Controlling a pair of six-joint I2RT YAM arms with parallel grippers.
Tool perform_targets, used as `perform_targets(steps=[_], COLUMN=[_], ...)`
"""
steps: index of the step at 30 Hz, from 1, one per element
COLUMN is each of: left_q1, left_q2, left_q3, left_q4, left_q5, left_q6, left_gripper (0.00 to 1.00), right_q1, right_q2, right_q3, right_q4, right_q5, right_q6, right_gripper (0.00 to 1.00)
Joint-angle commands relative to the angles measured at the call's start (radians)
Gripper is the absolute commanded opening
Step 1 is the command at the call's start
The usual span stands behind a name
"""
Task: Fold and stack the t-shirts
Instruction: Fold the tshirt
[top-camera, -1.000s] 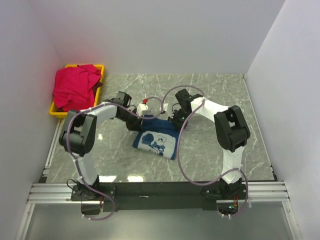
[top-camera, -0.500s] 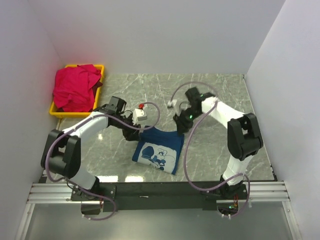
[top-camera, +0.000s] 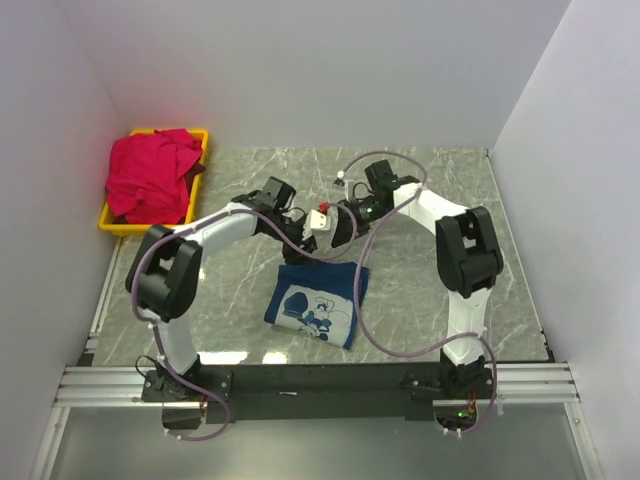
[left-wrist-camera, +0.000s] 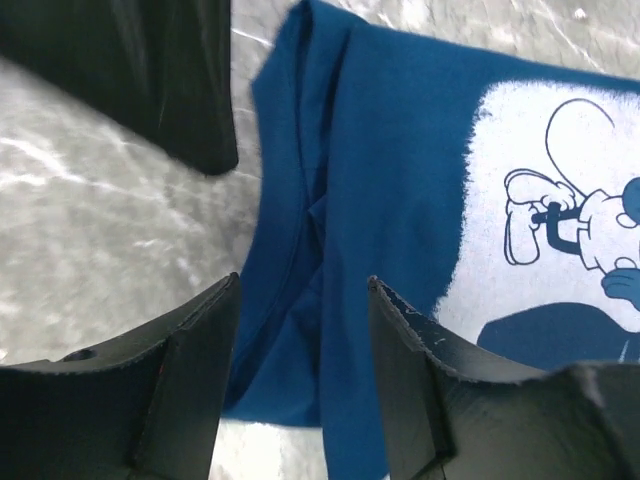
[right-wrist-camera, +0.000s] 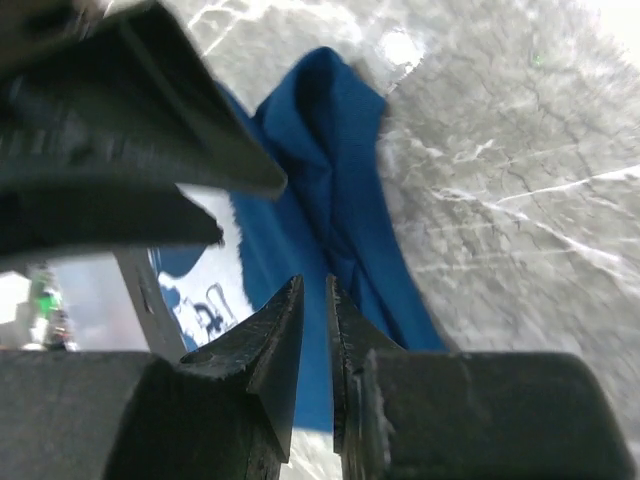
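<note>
Navy t-shirt (top-camera: 315, 305) folded, print up — red-pink t-shirt (top-camera: 150, 180) crumpled

The desk (top-camera: 515, 300) is topped with grey-green marble-look stuff, veined in white, and bright glare spots can be seen on it. It's boxed in by plain white walls (top-camera: 320, 70) on three sides.

Both arms reach inward, wrists nearly meeting; left claw (left-wrist-camera: 300, 290) gapes, right claw (right-wrist-camera: 315, 290) barely parted (a thin slit).

A folded navy blue printed t-shirt (top-camera: 314, 305) lies on the grey marble tabletop (top-camera: 440, 180); a crumpled red-pink t-shirt (top-camera: 150, 178) fills the yellow plastic bin (top-camera: 112, 226).
</note>
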Motion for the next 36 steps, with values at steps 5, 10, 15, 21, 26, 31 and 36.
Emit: perform_targets(steps=[5,10,15,21,26,31,36], left_q1=[-0.054,-0.072,-0.078,-0.083,-0.084,-0.096,-0.147], left_q2=[0.052,0.092,0.101,0.094,0.069,0.013,-0.125], left_q3=[0.012,0.009,0.000,-0.029,-0.089,-0.182,-0.336], left_q4=[-0.049,-0.066,0.005,0.088,0.181,0.262,0.472], left_q5=[0.034,0.046,0.038,-0.015,-0.118,-0.192,-0.298], left_q6=[0.094,0.066,-0.023,-0.178,-0.412,-0.738,-0.995], left_gripper=[0.56,0.49,0.49,0.46,0.39,0.16,0.13], right_q1=[0.078,0.097,0.095,0.074,0.046,0.031,0.019], right_q2=[0.114,0.154,0.152,0.129,0.126,0.112,0.111], right_q3=[0.077,0.068,0.080,0.097,0.116,0.114,0.120], right_q4=[0.059,0.088,0.082,0.042,0.011,-0.009,-0.044], right_q5=[0.004,0.015,0.019,0.039,0.031,0.033,0.033], right_q6=[0.104,0.130,0.138,0.112,0.093,0.079,0.049], right_gripper=[0.22,0.21,0.21,0.21,0.22,0.22,0.22])
